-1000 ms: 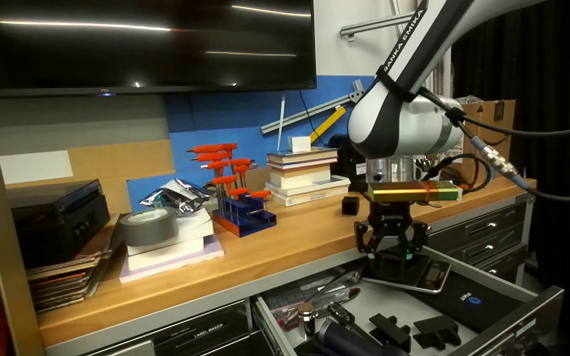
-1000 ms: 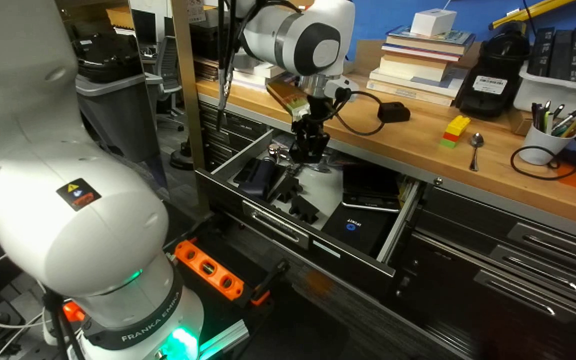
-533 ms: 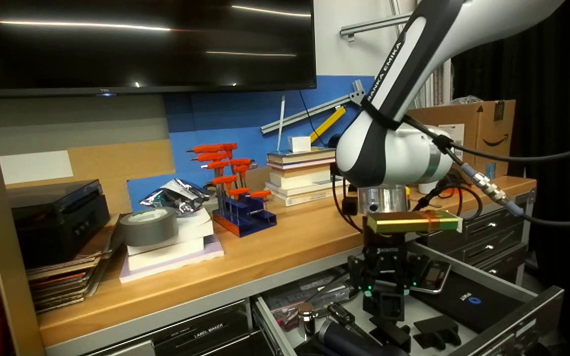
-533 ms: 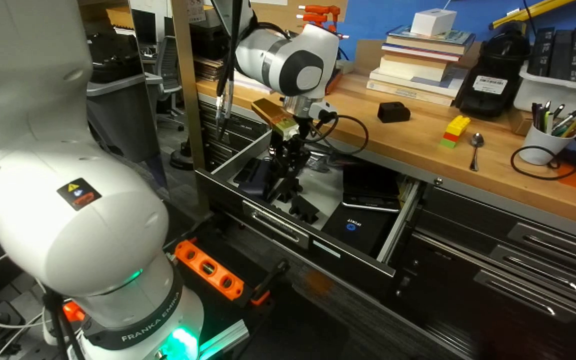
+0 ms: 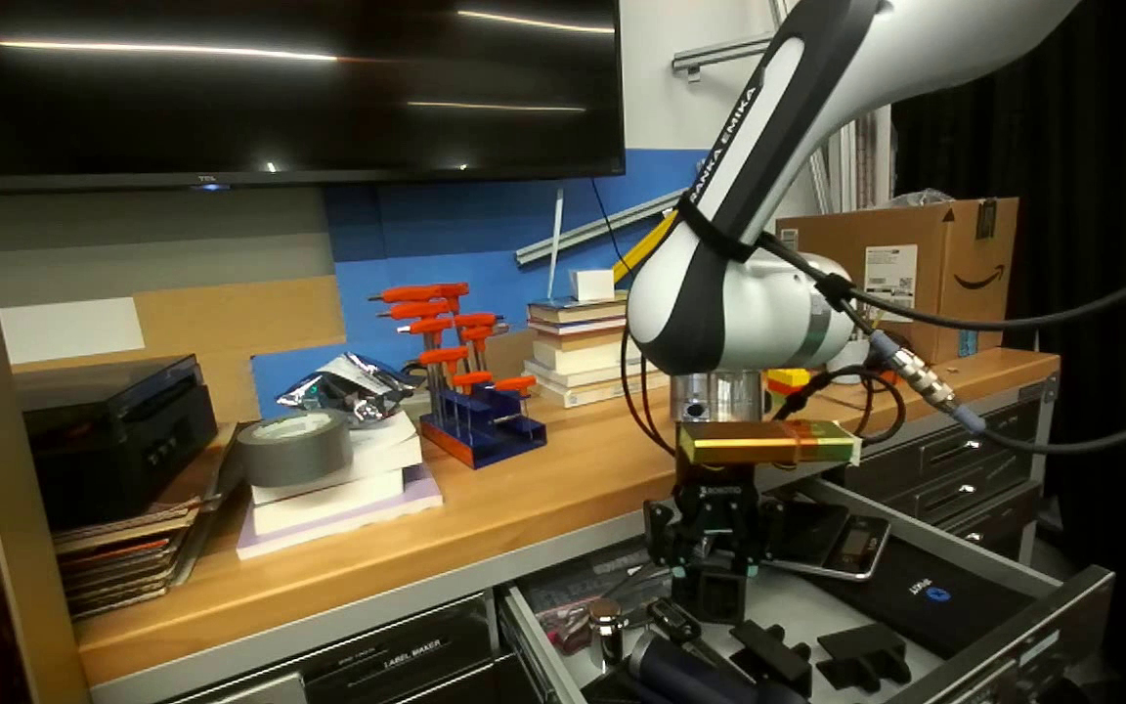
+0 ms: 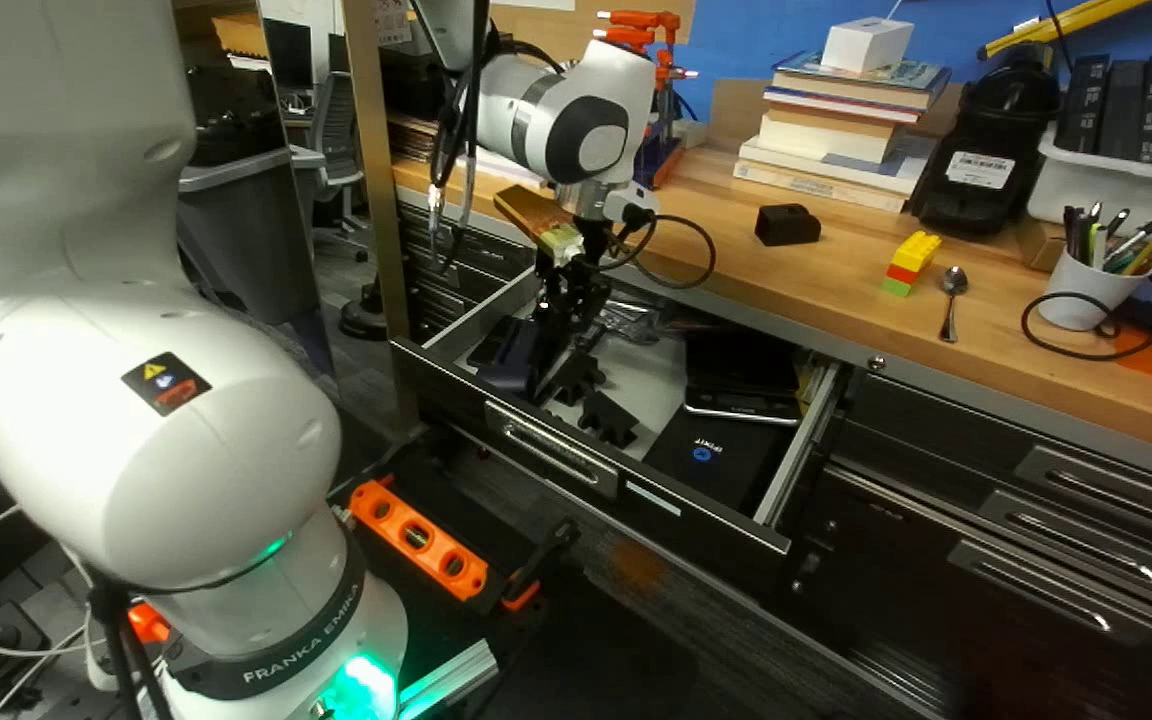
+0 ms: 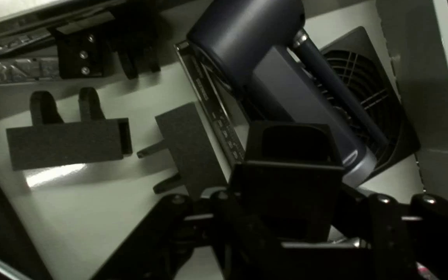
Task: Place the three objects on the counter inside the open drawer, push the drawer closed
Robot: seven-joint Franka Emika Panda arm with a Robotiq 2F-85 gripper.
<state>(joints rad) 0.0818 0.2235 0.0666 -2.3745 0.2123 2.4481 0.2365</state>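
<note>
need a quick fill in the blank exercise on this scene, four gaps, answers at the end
The block held in the gripper is coloured ____.
The toy bricks on the counter are yellow, red and ____.
The white box stands on a stack of ____.
Of open and shut, the drawer is ____.

Missing words: black; green; books; open.

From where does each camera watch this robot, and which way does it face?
An exterior view: stands before the counter, looking across it toward the screen; arm and gripper show.
An exterior view: sits high near the robot's base, looking down into the drawer; base, arm and gripper show.
Wrist view: sits above the gripper, looking down into the drawer; gripper at bottom, holding a black block.
Both exterior views share counter, drawer and gripper.
</note>
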